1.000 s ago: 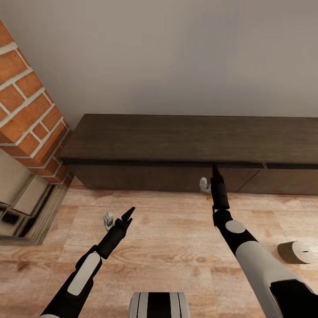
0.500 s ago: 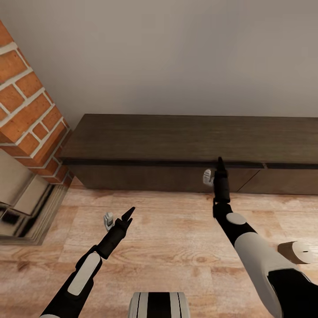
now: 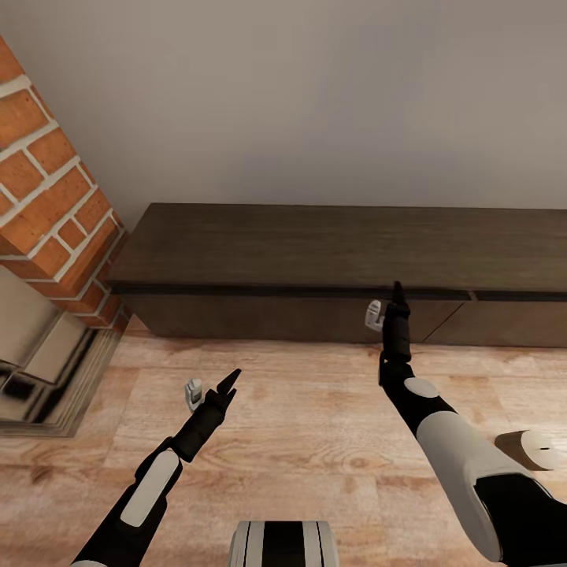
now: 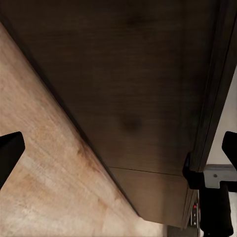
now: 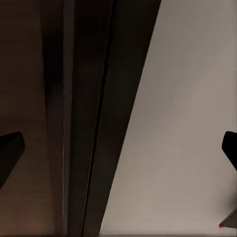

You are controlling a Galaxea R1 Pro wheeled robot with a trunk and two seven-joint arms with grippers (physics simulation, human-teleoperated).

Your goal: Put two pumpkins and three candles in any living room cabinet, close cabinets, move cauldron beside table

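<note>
The cabinet [image 3: 339,268] runs long and low along the pale wall [image 3: 315,94], its dark brown top bare and its flat drawer fronts flush and shut; a thin seam on its front edge marks where one front meets the next, toward its right end. At the cabinet's left end stands a red brick chimney [image 3: 47,189] with a glossy beige-and-black fireplace [image 3: 39,362] below it.

The right gripper [image 3: 396,293] is raised in front of the cabinet, its tip right at the cabinet's upper front edge, a little left of that seam. In the right wrist view its two dark tips sit at opposite edges of the picture, so the jaws are spread wide with nothing between them; between them runs the cabinet's dark edge against the wall.

The left gripper [image 3: 228,383] hangs lower and well short of the cabinet, over the wooden floor [image 3: 299,402]. Its jaws are likewise spread apart and empty in the left wrist view, which looks at the cabinet's front [image 4: 128,84].

One candle [image 3: 529,450] stands upright on the floor, well in front of the cabinet's right part, just beside the right arm.
</note>
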